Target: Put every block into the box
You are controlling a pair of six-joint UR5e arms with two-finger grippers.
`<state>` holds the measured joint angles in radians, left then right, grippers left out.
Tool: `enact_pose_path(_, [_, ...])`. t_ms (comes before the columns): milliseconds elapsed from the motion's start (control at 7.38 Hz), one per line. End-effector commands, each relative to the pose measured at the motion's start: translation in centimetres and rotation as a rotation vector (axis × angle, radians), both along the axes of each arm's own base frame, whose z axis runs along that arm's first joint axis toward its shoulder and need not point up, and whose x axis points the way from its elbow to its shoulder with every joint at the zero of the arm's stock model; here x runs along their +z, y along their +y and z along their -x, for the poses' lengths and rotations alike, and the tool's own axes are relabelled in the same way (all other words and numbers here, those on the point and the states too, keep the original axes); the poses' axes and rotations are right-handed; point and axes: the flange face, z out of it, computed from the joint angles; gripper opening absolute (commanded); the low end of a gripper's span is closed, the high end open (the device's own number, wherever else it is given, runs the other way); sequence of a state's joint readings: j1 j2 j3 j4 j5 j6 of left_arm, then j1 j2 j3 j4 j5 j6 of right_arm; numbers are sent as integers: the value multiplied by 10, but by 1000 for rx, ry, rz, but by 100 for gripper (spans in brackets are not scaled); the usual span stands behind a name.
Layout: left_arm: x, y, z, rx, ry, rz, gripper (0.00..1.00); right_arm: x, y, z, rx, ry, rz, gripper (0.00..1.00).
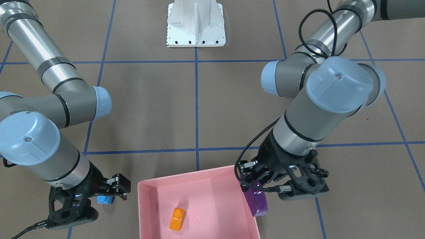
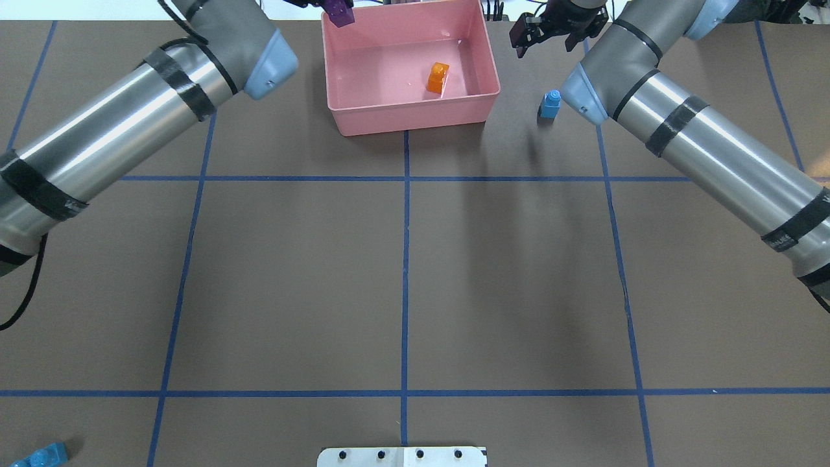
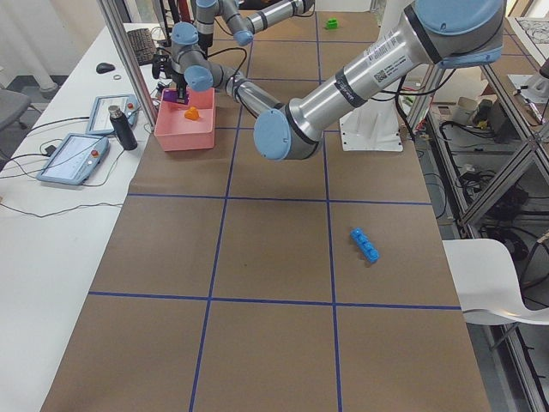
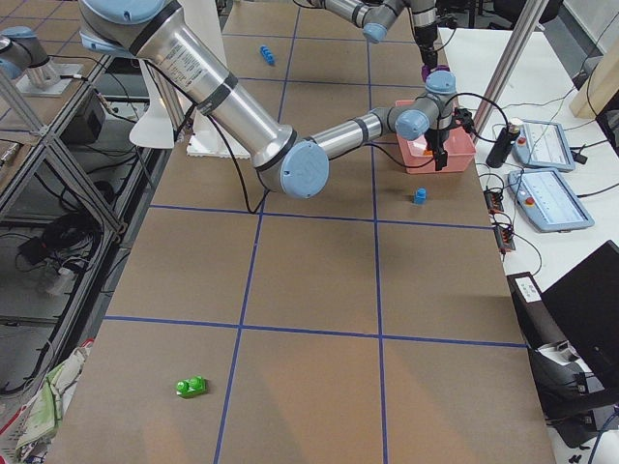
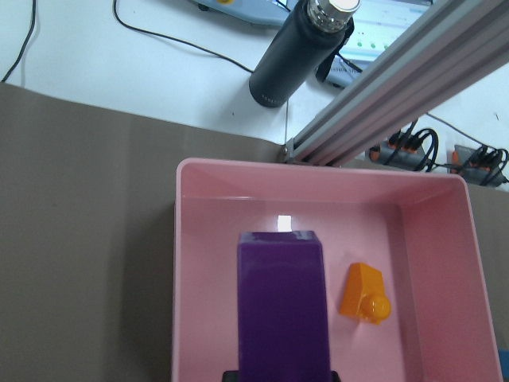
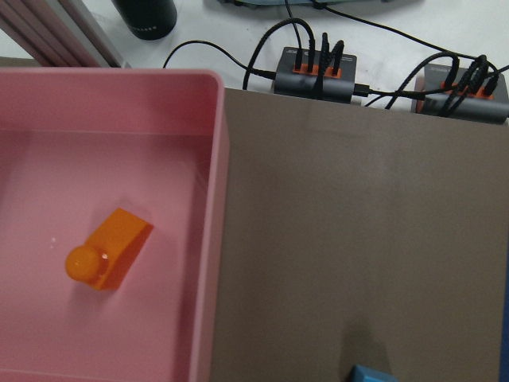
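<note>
Arms (image 1: 318,109): silver tubes, grey joints, pale-blue caps, black cables.

Overhead cam sits behind me, looking forward and down: my base (image 2: 402,457) at its bottom edge, box (image 2: 415,117) far off at the top. Front cam faces me from across the table (image 1: 149,109), steep down, near the box; base at top, so my left arm (image 1: 318,113) shows on its right. Two end cams look along the table from far, one from my left, one from my right; box small in both. Left wrist cam looks down into the box from close, past the purple block (image 5: 282,306). Right wrist cam, also close, straddles the box's wall. Both wrist views share the orange block (image 5: 364,293).
</note>
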<state>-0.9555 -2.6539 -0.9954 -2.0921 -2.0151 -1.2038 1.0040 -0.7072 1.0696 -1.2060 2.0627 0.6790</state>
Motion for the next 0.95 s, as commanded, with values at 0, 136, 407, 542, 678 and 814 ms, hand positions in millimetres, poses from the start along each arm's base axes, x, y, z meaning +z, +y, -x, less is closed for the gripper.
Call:
enact_pose_path(0, [8,-3,-57,-96,-45,-25,0,23,9,20,17,64,-24,99])
enact_pose_path(136, [10,0,-67,-112,-62,-31,0,37,8,25,24,82,-21,99])
enact_pose_path(407, [14,12,-99,-154,-104,-43,0,79,0,33,38,107,-21,99])
enact_pose_path(542, [15,14,-107,-160,-112,-44,0,92,-1,37,38,116,-15,99])
enact_pose_path(678, [14,17,-112,-170,-121,-51,0,97,2,47,30,124,-14,97])
enact_pose_path(814, [16,16,-112,-170,-122,-50,0,99,4,57,25,135,-10,95])
